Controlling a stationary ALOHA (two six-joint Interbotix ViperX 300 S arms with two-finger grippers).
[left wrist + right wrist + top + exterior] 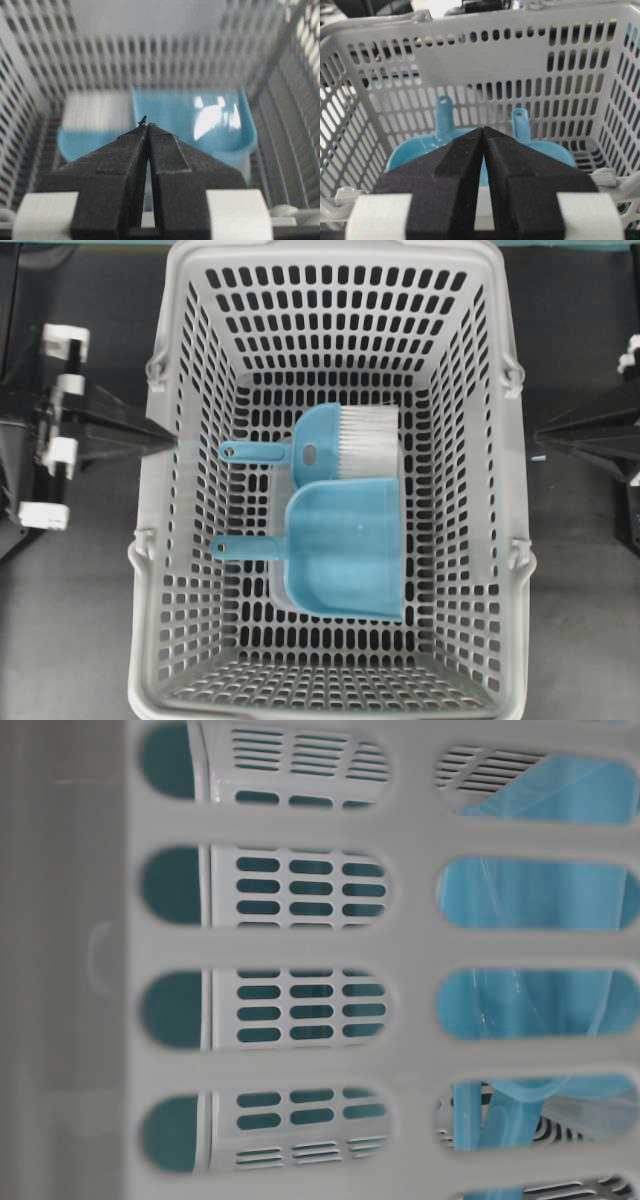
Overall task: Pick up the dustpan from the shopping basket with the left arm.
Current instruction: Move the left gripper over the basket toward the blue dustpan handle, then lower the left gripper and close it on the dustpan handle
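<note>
Overhead: the dustpan lies flat on the shopping basket floor just past centre toward 5 o'clock, hand brush touching it at 12, while the left gripper moves with its tips over the rim at 9 o'clock — nothing lifted yet. Left wrist: its fingertips pressed together, empty, facing the dustpan. Right wrist: the right gripper likewise closed, idle outside.

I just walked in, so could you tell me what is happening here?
Nothing is being handled yet. The dustpan lies on the floor of the shopping basket beside a hand brush. The left end effector is moving, shut, with its tips over the basket's rim, and the right end effector waits shut on the opposite side.
</note>
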